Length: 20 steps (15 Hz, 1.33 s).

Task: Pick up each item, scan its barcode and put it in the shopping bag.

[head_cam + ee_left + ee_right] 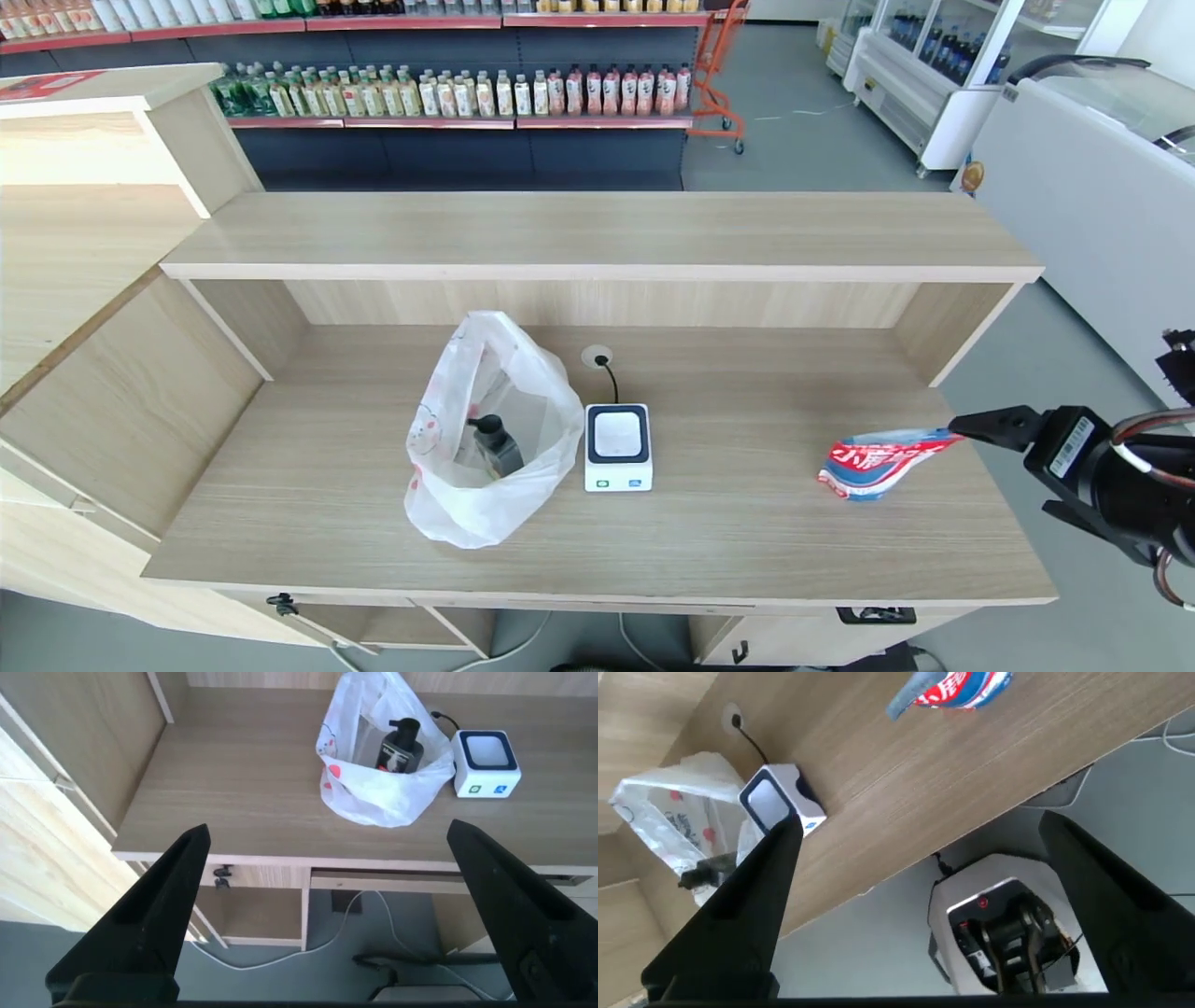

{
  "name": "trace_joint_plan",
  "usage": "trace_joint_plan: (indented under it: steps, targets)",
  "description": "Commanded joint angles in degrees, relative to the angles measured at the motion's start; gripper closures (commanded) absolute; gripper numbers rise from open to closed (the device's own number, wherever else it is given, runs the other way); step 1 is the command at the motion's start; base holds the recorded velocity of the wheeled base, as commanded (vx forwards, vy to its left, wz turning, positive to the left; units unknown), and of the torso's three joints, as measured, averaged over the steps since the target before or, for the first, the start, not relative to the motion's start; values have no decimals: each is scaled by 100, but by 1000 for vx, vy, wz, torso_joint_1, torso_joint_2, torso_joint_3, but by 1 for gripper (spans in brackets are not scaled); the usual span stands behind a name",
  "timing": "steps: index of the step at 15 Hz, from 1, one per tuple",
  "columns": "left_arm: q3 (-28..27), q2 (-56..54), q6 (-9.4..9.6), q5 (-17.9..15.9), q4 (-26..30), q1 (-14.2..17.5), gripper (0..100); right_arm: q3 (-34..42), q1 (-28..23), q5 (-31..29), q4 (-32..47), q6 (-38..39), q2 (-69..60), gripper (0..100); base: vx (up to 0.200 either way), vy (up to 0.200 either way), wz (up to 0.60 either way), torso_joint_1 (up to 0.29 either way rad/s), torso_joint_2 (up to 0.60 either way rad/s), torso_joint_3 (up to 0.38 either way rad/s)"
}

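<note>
A white plastic shopping bag (485, 439) (374, 775) (663, 812) stands open on the wooden counter (728, 532), left of centre. A dark bottle (495, 446) (400, 749) (708, 871) sits inside it. Just right of the bag is the white box scanner (617, 446) (484, 761) (780, 798). A red, white and blue snack pouch (878, 462) (957, 689) lies near the counter's right end. My right gripper (1018, 467) (924, 905) hangs open and empty off that right edge, one fingertip close to the pouch's corner. Open and empty too, my left gripper (327, 915) is high in front of the counter's left part.
A raised shelf (597, 233) and side walls enclose the counter at the back and sides. The scanner's black cable (611, 378) runs back to a grommet hole. White freezers (1074, 159) stand to the right, and drawers (262, 905) sit under the counter front.
</note>
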Motion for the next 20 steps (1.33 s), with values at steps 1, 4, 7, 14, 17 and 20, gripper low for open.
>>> trace_joint_plan:
  steps: [1, 4, 7, 14, 17, 20]
  targets:
    - [1, -2, -3, 0, -1, -5, 0, -282, -55, 4, 208, 426, 138, 0, 0, -200, 0, 17, 7, -2]
    - [1, -2, -12, 0, -1, -5, 0, -555, -82, -5, 340, 980, 358, 0, 0, -67, 0, -1, 1, 1]
    - [1, -2, -12, 0, -1, -5, 0, -1223, -512, -49, 938, 1622, 876, 0, 0, 0, 0, 0, 0, 0]
    - [1, -2, -12, 0, -1, -5, 0, -1653, -1303, -234, 1254, 1736, 2080, 0, 0, 0, 0, 0, 0, 0]
    - [1, -2, -12, 0, -1, -5, 0, -1627, -1347, -295, 1228, 1745, 2617, 0, 0, 0, 0, 0, 0, 0]
    - [1, -2, -12, 0, -1, -5, 0, -1662, -1171, -251, 1114, 1683, 3082, 0, 0, 0, 0, 0, 0, 0]
